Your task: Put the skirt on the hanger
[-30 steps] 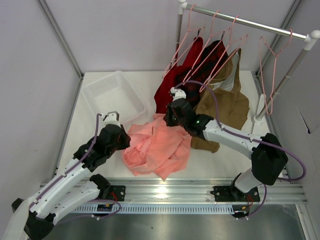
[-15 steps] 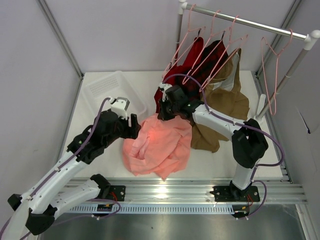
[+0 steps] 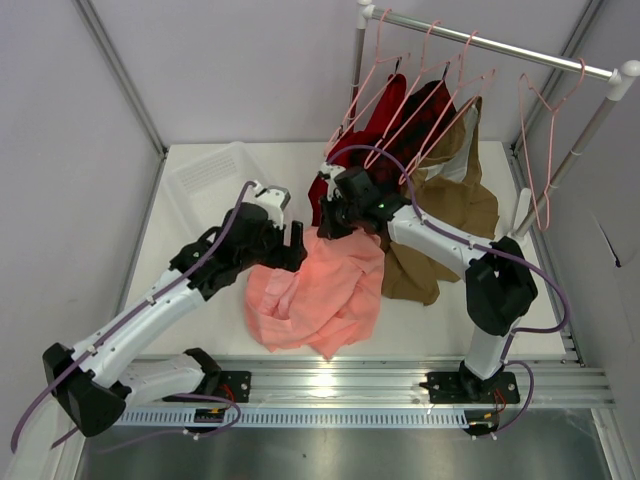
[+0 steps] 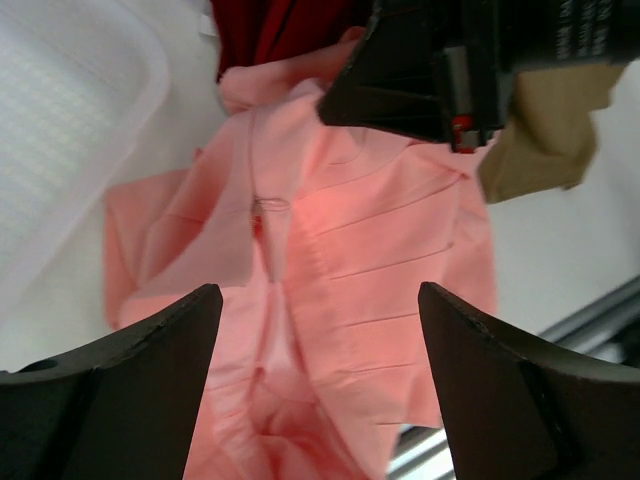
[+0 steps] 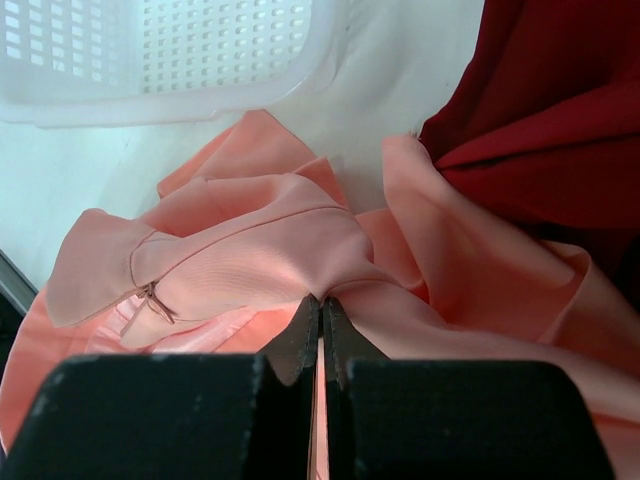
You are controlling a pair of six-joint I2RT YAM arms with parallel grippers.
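The salmon-pink skirt lies crumpled on the white table, its far edge pulled up. My right gripper is shut on a fold of that edge; the right wrist view shows the cloth pinched at the closed tips. My left gripper hovers open over the skirt's left part. In the left wrist view its fingers stand wide apart with the skirt below and nothing between them. Pale-pink hangers hang on the rail; one empty hanger hangs at the far right.
A dark red garment and a tan-brown garment hang from hangers on the silver rail, right behind the right gripper. A clear plastic basket sits at the back left. The rail's post stands at the right.
The left gripper has opened, let go of the skirt's left edge and moved forward and to the right. The right gripper has stayed shut on the skirt's far edge near the hanging garments.
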